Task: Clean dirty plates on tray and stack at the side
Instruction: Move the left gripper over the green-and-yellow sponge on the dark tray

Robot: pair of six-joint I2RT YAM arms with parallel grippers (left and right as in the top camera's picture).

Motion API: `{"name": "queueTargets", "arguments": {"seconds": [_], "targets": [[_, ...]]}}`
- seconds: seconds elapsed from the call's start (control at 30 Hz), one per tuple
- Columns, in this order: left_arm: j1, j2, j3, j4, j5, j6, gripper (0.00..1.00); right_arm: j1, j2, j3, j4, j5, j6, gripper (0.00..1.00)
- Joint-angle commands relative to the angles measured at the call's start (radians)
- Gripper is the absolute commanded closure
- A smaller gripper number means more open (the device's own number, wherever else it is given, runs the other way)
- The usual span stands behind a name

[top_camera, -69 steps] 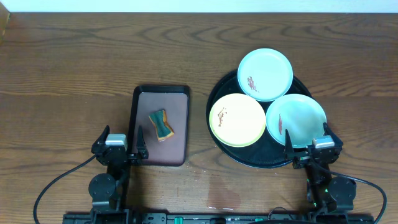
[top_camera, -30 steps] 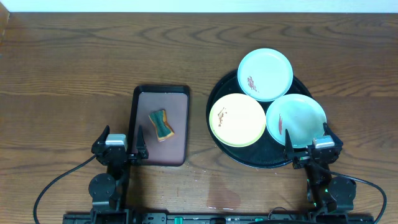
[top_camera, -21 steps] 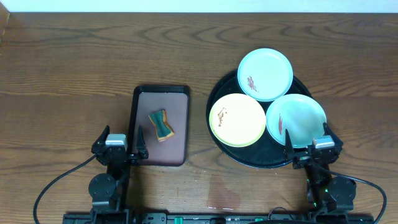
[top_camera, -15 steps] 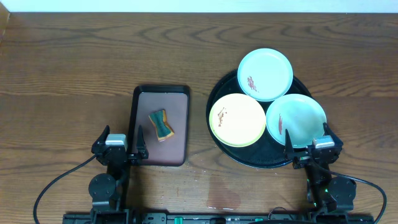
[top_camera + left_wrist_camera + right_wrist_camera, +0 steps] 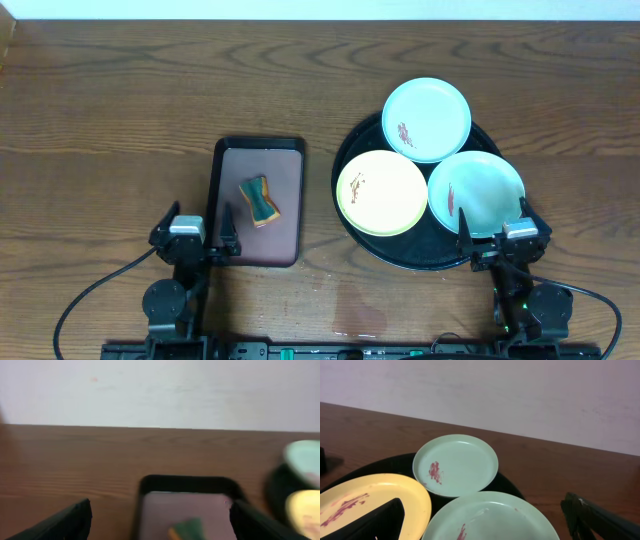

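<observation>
Dirty plates (image 5: 382,193), two mint, one yellow, on black tray (image 5: 410,252), left gripper (image 5: 192,230) released, right gripper (image 5: 497,231) released

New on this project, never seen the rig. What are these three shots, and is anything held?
Two robot arms sit at a wooden table, each ending in a two-finger gripper. One shot looks straight down from a fixed camera; the other two come from wrist cameras, so the dark shapes in their lower corners are that arm's own fingers. The left gripper faces a small maroon tray with a green-and-tan sponge on it. The right gripper faces a round black tray carrying a far mint plate, a near mint plate and a yellow plate, all smeared reddish. Both grippers are open, holding nothing.
</observation>
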Motion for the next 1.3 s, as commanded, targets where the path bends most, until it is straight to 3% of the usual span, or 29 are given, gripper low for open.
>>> {"name": "queueTargets", "arguments": {"seconds": [0.0,0.17,0.33,0.4,0.5,0.67,0.83,0.93,1.07,1.17,1.27], "targets": [[0.002,-0.005,-0.008,0.041,0.324,-0.254,0.11,0.010,0.000,-0.001,-0.004,0.009,-0.010,0.01],[0.002,-0.005,-0.008,0.201,0.409,-0.358,0.11,0.010,0.000,-0.001,-0.004,0.008,-0.010,0.01],[0.002,-0.005,0.020,0.600,0.504,-0.512,0.12,0.010,0.000,-0.001,-0.004,0.008,-0.010,0.01],[0.002,-0.002,0.081,0.604,0.493,-0.506,0.11,0.010,0.000,-0.001,-0.004,0.008,-0.010,0.01],[0.002,0.042,0.233,0.434,0.480,-0.411,0.11,0.010,0.000,-0.001,-0.004,0.009,-0.010,0.01],[0.003,0.287,0.613,-0.168,0.372,-0.192,0.11,0.010,0.000,-0.001,-0.004,0.008,-0.010,0.01],[0.002,0.618,0.890,-0.610,0.328,-0.174,0.11,0.010,0.001,-0.001,-0.004,0.008,-0.010,0.01],[0.002,0.759,0.958,-0.699,0.508,-0.224,0.11,0.010,0.000,-0.001,-0.004,0.008,-0.010,0.01],[-0.001,0.887,0.960,-0.627,0.700,-0.299,0.11,0.010,0.000,-0.001,-0.004,0.008,-0.010,0.01],[-0.033,0.953,0.971,-0.645,0.633,-0.309,0.11,0.010,0.000,-0.001,-0.004,0.008,-0.010,0.01],[-0.115,1.013,1.024,-0.761,0.354,-0.373,0.11,0.010,0.000,-0.001,-0.004,0.008,-0.010,0.01]]}}
